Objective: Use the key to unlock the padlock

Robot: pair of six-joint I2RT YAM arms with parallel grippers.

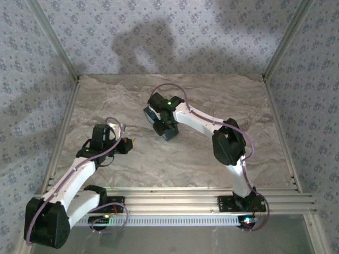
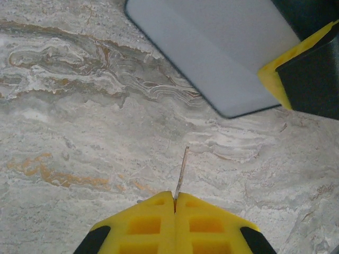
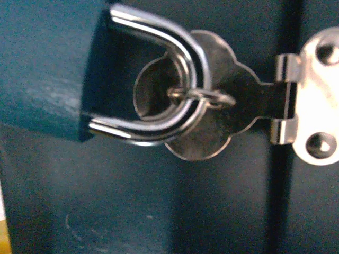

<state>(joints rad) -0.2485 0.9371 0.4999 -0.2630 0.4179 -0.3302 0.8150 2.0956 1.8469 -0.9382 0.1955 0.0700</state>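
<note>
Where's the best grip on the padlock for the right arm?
On the padlock body, across its broad faces, coming from the end away from the hasp. The shackle is threaded through the hasp's staple, so only the body hangs free.

Premises: a robotics test cell of the laboratory kind, not a domestic or retail space.

Grounds: two robot arms, the left arm [image 1: 74, 177] and the right arm [image 1: 201, 124], are bolted to grooved aluminium rails [image 1: 175, 198] along the near edge of the table [image 1: 212, 95]. A white slotted cable duct [image 1: 175, 218] runs in front of the rails. Cables loop along both arms, and a green indicator light [image 1: 169, 102] glows on the right arm. The marble-patterned table top is enclosed on three sides by patterned panels [image 1: 175, 32] set in bare metal frame posts [image 1: 54, 39].
</note>
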